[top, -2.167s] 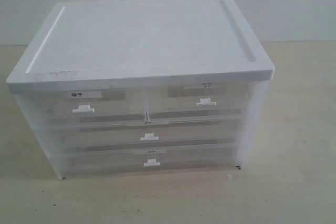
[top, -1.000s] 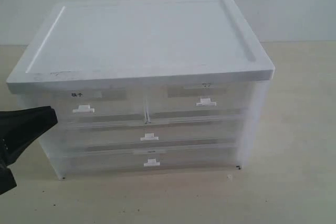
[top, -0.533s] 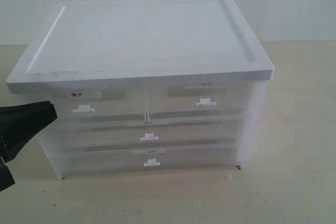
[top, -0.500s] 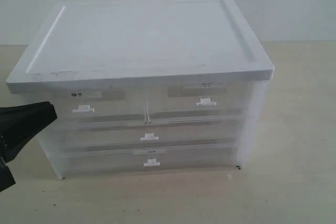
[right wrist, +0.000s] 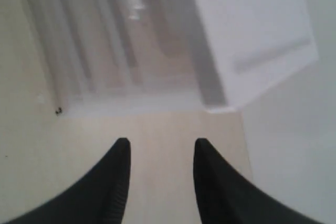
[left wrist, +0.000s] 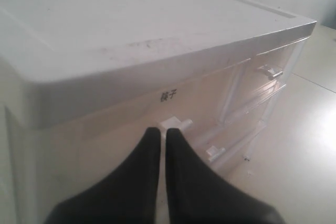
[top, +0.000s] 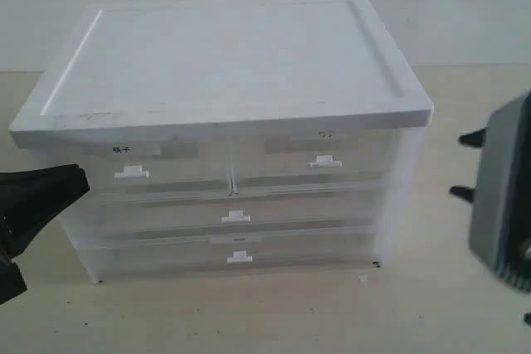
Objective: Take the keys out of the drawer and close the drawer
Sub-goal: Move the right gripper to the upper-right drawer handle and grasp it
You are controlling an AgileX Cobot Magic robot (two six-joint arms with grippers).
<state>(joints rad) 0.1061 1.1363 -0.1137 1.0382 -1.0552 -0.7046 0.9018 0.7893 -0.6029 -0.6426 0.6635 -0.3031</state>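
Observation:
The drawer (top: 326,161) is the upper right half-width one in the white cabinet (top: 224,64), and it is closed; its white tab handle also shows in the left wrist view (left wrist: 270,72). The keys are hidden. My left gripper (top: 79,178) is shut with nothing in it, at the cabinet's front left corner. In the left wrist view the left gripper (left wrist: 162,131) points at the handle of the labelled left drawer. My right gripper (top: 458,166) stands open and empty to the right of the cabinet, apart from it. In the right wrist view the right gripper (right wrist: 161,142) hangs over bare table.
The upper left drawer (top: 133,173) carries a label with dark characters. Two full-width translucent drawers (top: 236,217) lie below, all closed. The beige table (top: 274,312) stretches in front of and to the right of the cabinet.
The right gripper has come into view at the right edge and its jaws have opened. The left gripper has come down to the cabinet's front left corner.

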